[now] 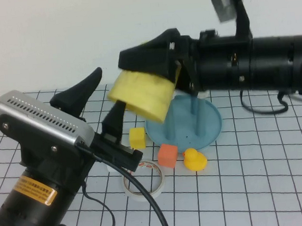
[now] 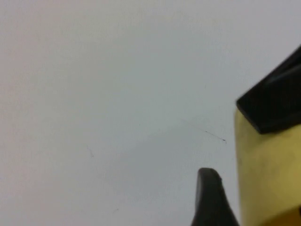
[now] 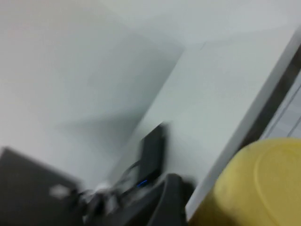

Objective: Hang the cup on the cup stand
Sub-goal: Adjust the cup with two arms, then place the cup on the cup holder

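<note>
Gripping the cup (image 1: 141, 97) in mid-air with the right gripper (image 1: 155, 70), tilted on its side just up and to the left of the cup stand (image 1: 184, 125), jaws closing around its closed end while the open mouth points toward the left gripper (image 1: 100, 104). Spreading wide at the left gripper, one finger at the cup's mouth and the other rising free beside it, well left of the stand. Lying near the stand's front edge: a yellow cube (image 1: 137, 138), an orange block (image 1: 167, 155), a rubber duck (image 1: 195, 159), and a tape roll (image 1: 144, 179) further forward.
</note>
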Tool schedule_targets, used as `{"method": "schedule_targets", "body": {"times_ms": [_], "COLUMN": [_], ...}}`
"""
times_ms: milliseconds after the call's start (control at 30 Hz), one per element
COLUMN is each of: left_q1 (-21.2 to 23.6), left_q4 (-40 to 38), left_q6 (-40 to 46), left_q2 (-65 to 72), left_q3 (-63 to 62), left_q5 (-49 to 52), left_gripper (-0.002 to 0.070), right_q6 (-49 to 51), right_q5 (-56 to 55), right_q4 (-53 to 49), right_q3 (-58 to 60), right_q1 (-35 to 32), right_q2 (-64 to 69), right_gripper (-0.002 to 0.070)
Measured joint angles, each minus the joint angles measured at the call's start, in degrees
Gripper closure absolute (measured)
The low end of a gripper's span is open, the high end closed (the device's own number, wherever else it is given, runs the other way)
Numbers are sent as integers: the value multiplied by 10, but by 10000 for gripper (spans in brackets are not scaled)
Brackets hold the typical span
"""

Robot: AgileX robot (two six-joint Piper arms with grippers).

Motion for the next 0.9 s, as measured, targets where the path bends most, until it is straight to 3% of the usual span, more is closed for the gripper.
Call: {"method": "schedule_targets", "body": {"times_ms": [133,333,400,500,567,767,900], "left_q1": [0,0,0,0,1,1,1], "left_q4": [-2,-19,-47,-105,-145,-309,-431], "left_q6": [-29,-42,-42,-33,5,225,355], "left_q2": [-5,-62,-89,-134,-169,-298,-391], "left_q3": [0,0,0,0,0,5,34], "left_q5": [35,158,210,282,332,458,475], "left_gripper": [279,278,339,533,613,671,675], "right_q6": [-123,-311,-353,-397,-422,-475,-491], "right_q5": [-86,-215,-235,-245,-251,-272,-299], "right_q4": [0,5,7,8,8,10,11], "right_q3": [-29,-67,-81,-107,-124,-193,-243], "right_q1": [0,0,0,0,0,0,0], "right_q2": [0,8,20,53,85,175,231], "right_gripper": [78,78,78,79,79,80,80]}}
